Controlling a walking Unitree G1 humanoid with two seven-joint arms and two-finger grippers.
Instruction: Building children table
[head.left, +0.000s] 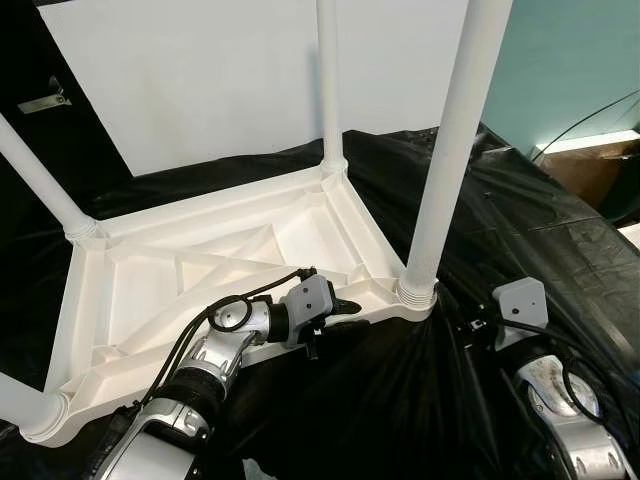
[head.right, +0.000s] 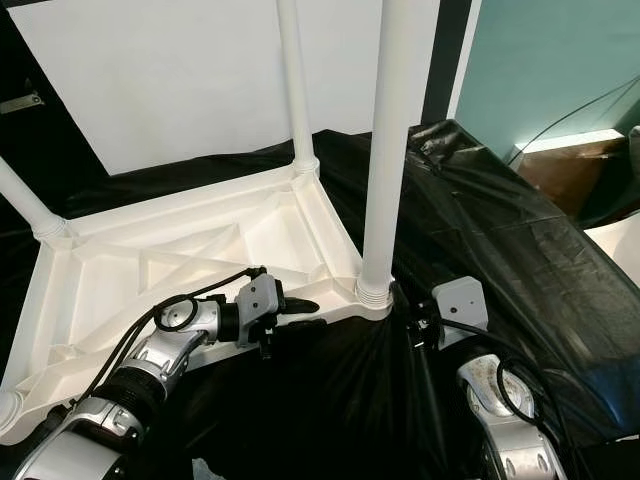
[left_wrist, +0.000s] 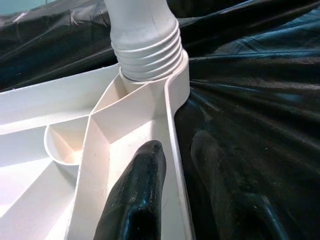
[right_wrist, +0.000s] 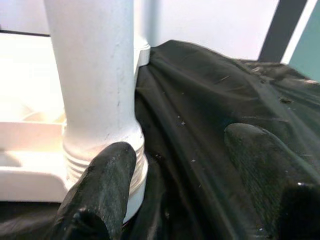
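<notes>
A: Four legs listed on the white plastic table top (head.left: 200, 260), which lies upside down on a black sheet (head.left: 520, 230), ribbed underside facing up. All four stand upright in the corner sockets.

B: Near right corner?

A: One leg (head.left: 450, 150), its threaded collar (left_wrist: 147, 52) seated in the socket. The far leg (head.left: 329, 80) rises at the back corner; the other two (head.left: 40, 185) (head.left: 15, 398) sit along the left side.

B: Left gripper (head.left: 335, 308)?

A: At the near rim of the table top, just left of that near right corner. Fingers parted: one (left_wrist: 137, 192) inside the rim wall, one (left_wrist: 220, 185) outside on the sheet, straddling the rim. Whether they press it, I cannot tell.

B: Right gripper (right_wrist: 180, 185)?

A: Above the sheet beside the same corner. Fingers spread wide; one (right_wrist: 102, 182) lies against the leg's collar, the other (right_wrist: 262, 160) well apart over the sheet. Nothing clasped.

B: Background?

A: White panel (head.left: 220, 70) behind; teal wall (head.left: 570, 60) at right.
</notes>
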